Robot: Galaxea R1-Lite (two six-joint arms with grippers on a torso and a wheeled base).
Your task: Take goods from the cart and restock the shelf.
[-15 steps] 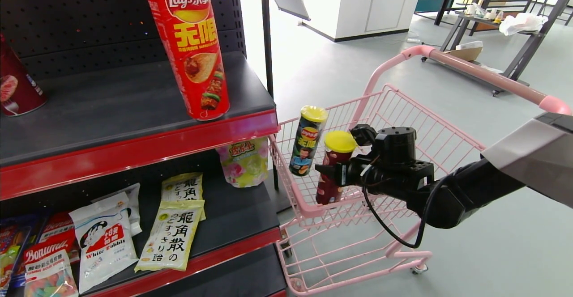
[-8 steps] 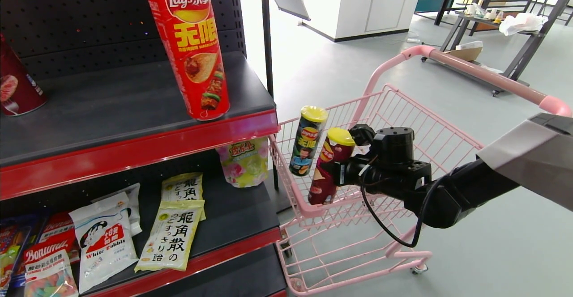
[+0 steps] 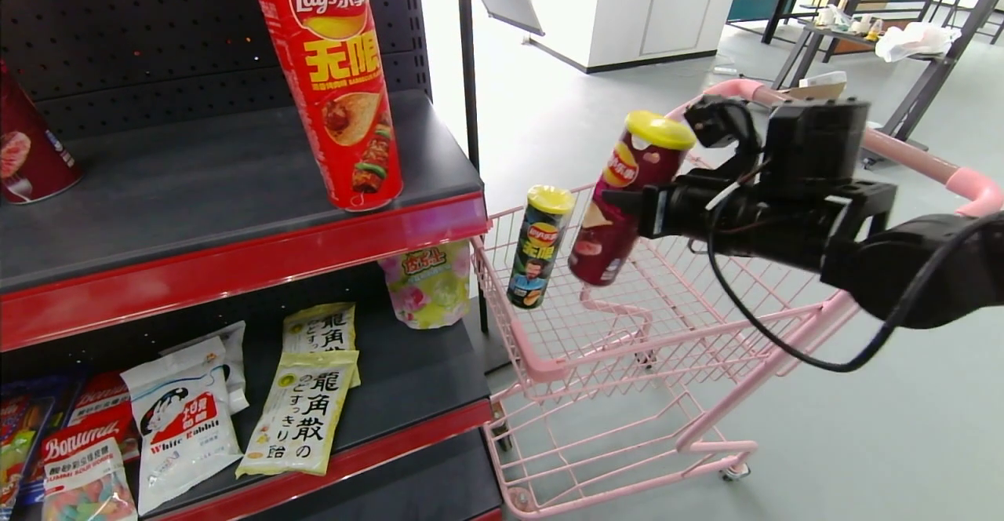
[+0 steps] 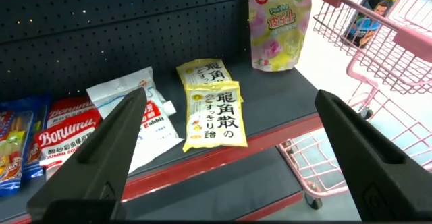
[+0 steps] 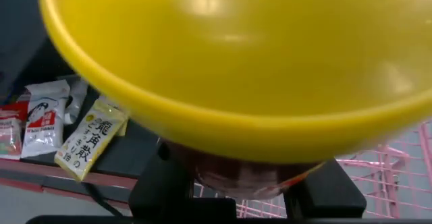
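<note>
Two fingers (image 3: 621, 199) of the right gripper (image 3: 627, 211) are closed on the maroon can (image 3: 600, 246), gripping mid-body below its yellow lid (image 5: 236, 55). The can hangs tilted, lid end toward the arm, base toward the shelf. It is in the air above the cart (image 3: 541, 364), touching neither basket nor shelf.

Left gripper (image 4: 229, 163): fingers (image 4: 108, 156) spread wide, nothing between them. It is out in front of the lower shelf (image 3: 416, 380).

Step in hand (judgement): carry phase. The can is out of the basket and not yet placed. The next move likely calls for travel across to the top shelf (image 3: 235, 183), righting the can so its base meets the board flat, and setting it on bare board apart from the red can (image 3: 337, 81). Release should come only once the base is seated.

Count:
- Cans: four. One maroon, held. One green can (image 3: 537, 246) leaning in the cart's corner nearest the shelf. One red, upright near the top shelf's front edge. One dark can (image 3: 27, 152) at that shelf's far left, partly cut off.
- Yellow packets (image 3: 302, 411): two, overlapping, flat on the lower shelf.
- White bags (image 3: 184, 427): two.
- Pouch (image 3: 427, 282): one, upright at the shelf end beside the cart.
- Red bags (image 3: 86, 435): several at the left edge; exact number cannot be told.
</note>
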